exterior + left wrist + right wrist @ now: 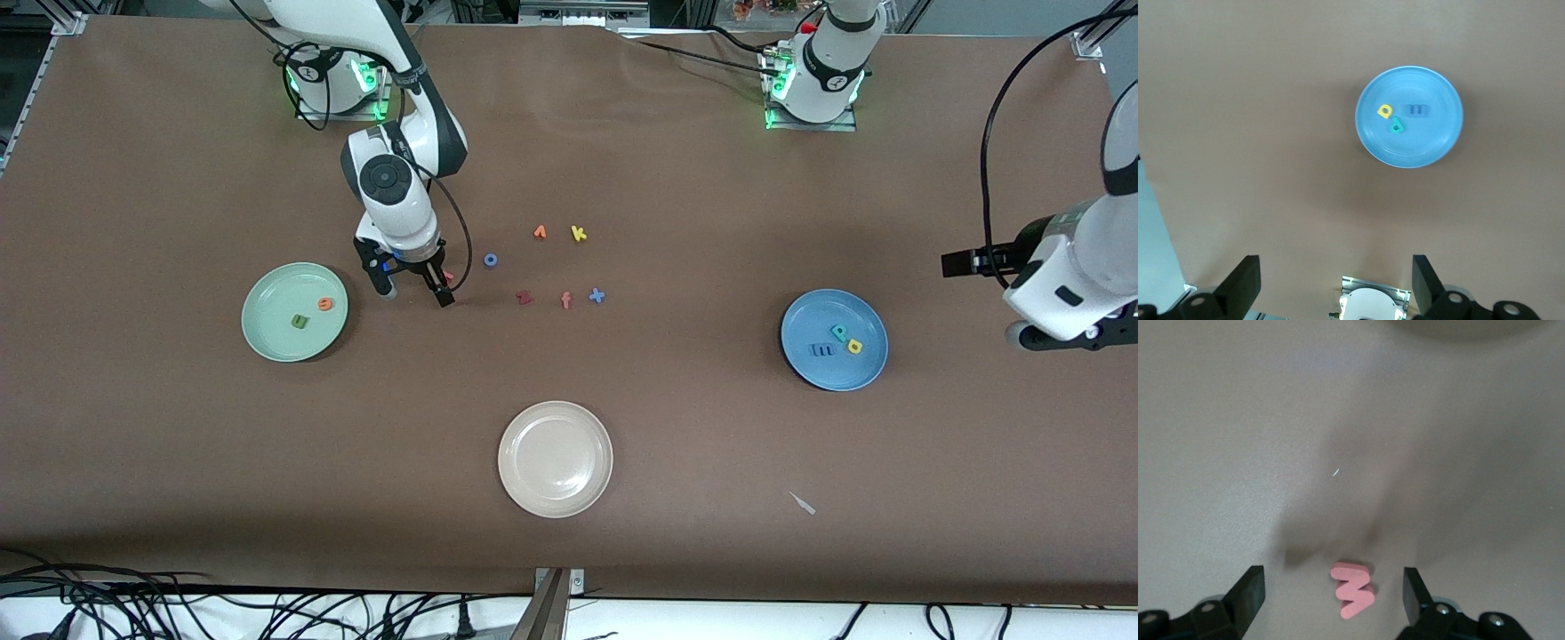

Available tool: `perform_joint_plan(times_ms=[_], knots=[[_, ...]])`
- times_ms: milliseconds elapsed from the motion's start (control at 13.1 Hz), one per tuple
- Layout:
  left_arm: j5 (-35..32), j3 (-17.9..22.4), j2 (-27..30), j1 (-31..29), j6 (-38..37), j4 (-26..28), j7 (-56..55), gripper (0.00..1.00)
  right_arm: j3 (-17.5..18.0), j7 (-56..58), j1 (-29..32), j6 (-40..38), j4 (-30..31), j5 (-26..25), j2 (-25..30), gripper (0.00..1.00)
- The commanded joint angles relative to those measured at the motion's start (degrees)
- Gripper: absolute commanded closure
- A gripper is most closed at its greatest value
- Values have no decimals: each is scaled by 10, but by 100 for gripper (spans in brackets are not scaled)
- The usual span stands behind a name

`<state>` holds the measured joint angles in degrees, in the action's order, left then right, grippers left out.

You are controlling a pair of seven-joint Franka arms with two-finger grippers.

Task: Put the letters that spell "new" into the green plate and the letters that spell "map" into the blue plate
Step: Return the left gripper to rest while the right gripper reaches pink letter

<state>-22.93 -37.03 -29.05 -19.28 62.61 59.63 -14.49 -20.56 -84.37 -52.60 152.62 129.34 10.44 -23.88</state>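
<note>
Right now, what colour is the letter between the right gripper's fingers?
Salmon pink; the w shows best in the right wrist view.

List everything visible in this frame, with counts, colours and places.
green plate: 1, mint, right arm's end; holds green n, orange e
blue plate: 1, left arm's end; holds blue m, yellow a, teal p
cream plate: 1, nearest the front camera
pink w: 1, on table
loose letters: 6, mid-table
right gripper: open, around the w
left gripper: open, moving aloft
</note>
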Motion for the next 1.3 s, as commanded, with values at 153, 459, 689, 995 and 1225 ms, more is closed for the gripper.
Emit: perform_joint_plan(times_ms=[153,459,689,995,1225], knots=[[153,200,70,88,19,0,79,0,3,4,-1,24,14,25,2,17],[222,274,129,125,122,73,94,1,14,6,0,24,13,28,-4,19],[235,324,193,162,233,185,97,1,17,8,0,24,11,34,-10,21],[270,345,213,164,308,263,155,2,17,9,0,26,10,35,-13,33],[201,335,213,161,359,296,155,0,33,9,2,48,9,41,-25,48]])
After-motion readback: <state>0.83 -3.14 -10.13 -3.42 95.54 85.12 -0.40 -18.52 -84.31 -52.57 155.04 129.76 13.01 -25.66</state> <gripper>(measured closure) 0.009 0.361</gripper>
